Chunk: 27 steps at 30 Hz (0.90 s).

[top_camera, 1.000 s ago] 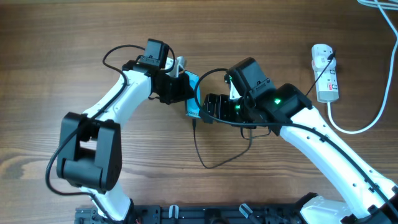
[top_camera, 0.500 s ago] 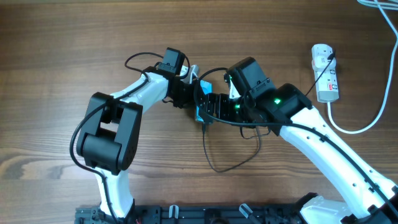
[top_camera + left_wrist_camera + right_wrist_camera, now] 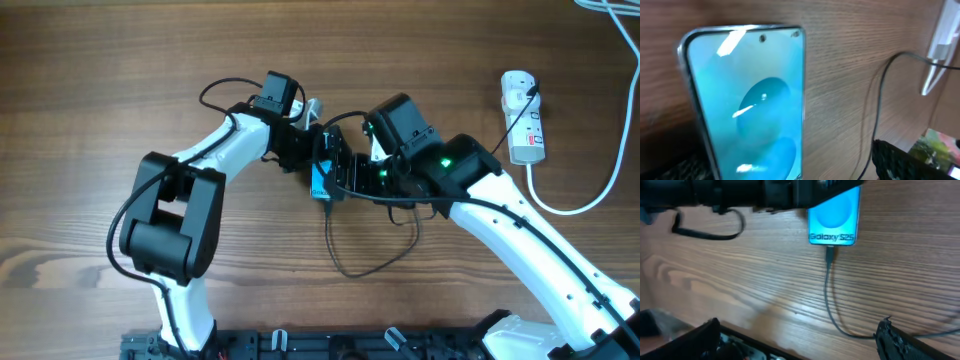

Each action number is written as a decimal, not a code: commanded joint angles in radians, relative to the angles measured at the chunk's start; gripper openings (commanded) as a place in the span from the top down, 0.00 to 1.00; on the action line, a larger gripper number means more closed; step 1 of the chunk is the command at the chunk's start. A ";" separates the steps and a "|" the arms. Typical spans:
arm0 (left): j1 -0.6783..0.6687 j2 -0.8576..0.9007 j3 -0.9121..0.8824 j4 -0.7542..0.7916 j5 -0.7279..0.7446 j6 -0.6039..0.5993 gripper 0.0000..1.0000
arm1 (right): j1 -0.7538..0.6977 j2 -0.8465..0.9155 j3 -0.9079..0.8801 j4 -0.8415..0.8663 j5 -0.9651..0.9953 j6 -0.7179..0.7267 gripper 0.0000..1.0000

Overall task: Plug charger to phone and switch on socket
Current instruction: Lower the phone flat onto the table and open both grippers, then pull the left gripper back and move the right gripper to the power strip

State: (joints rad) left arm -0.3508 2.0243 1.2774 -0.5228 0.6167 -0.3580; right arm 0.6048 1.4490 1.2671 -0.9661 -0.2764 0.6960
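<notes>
The phone [image 3: 320, 181] lies flat on the wooden table, its cyan screen up. In the left wrist view the phone [image 3: 750, 100] sits between my left gripper's [image 3: 785, 170] widely spread fingers, with a gap on its right side. The left gripper [image 3: 303, 148] is open. The charger's [image 3: 830, 255] small connector sits in the phone's [image 3: 835, 215] bottom edge, and its thin black cable loops toward me across the table [image 3: 352, 268]. My right gripper [image 3: 797, 340] hangs open just beside the phone, nothing between its fingers. The socket [image 3: 524, 125] lies far right.
A white plug [image 3: 517, 86] sits in the socket's far end. A thick white lead [image 3: 600, 195] curves along the right edge. The black frame of the robot bases [image 3: 300, 345] runs along the near edge. Both arms crowd the middle of the table.
My left gripper carried the phone to the right, then opened and let it go. The phone now lies a little nearer. The right arm stayed put.
</notes>
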 commanded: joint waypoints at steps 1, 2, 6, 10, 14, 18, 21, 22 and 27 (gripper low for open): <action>0.033 -0.066 -0.024 -0.093 -0.222 0.005 0.00 | -0.003 0.008 0.000 -0.023 0.097 0.011 0.00; 0.040 -0.107 -0.024 -0.108 -0.249 0.005 0.00 | -0.003 0.008 0.001 -0.021 0.097 0.011 0.00; 0.055 -0.301 -0.024 -0.152 -0.317 0.006 0.00 | -0.003 0.008 0.001 -0.018 0.112 0.012 0.00; 0.055 -0.505 -0.024 -0.249 -0.404 0.005 0.00 | -0.020 0.007 0.002 -0.019 0.120 0.013 0.00; 0.055 -0.807 -0.024 -0.411 -0.498 0.005 0.00 | -0.109 -0.001 0.006 -0.050 0.099 -0.034 0.00; 0.055 -0.992 -0.027 -0.548 -0.507 0.005 0.00 | -0.148 -0.042 0.006 -0.064 0.047 -0.075 0.00; 0.055 -1.136 -0.064 -0.584 -0.507 0.005 0.00 | -0.148 -0.110 0.006 -0.069 0.068 -0.076 0.00; 0.055 -1.169 -0.077 -0.591 -0.507 0.005 0.00 | -0.148 -0.129 0.006 -0.079 0.077 -0.076 0.00; 0.055 -1.229 -0.115 -0.620 -0.507 0.005 0.00 | -0.148 -0.164 0.006 -0.164 0.243 -0.034 0.00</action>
State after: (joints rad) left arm -0.2989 0.7879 1.1828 -1.1282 0.1238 -0.3576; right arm 0.4591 1.2934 1.2667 -1.1118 -0.1467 0.6312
